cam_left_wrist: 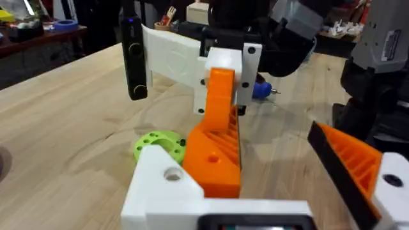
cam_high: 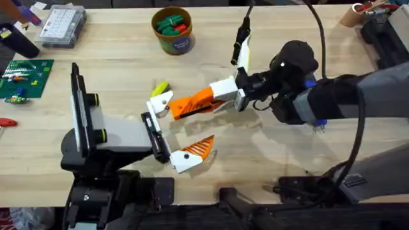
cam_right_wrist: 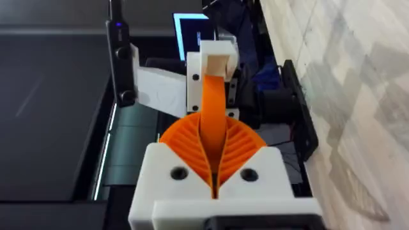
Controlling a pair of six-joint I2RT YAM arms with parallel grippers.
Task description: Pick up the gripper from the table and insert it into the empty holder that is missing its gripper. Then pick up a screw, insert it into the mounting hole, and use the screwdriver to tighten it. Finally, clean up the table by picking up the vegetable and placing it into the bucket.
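My right gripper (cam_high: 225,97) is clamped shut on the gripper (cam_high: 192,102). The holder (cam_high: 155,137) sits at its nine o'clock. My left claw is wide open.

Clear box (cam_high: 61,25) sitting at far left corner of wood table (cam_high: 268,160). Green circuit board (cam_high: 24,78) lying below box, near left edge. Small red thing (cam_high: 6,121) lying at left edge, below board. Round green disc (cam_left_wrist: 158,143) with holes lying flat on table. Tan cup (cam_high: 356,14) standing at far right corner.
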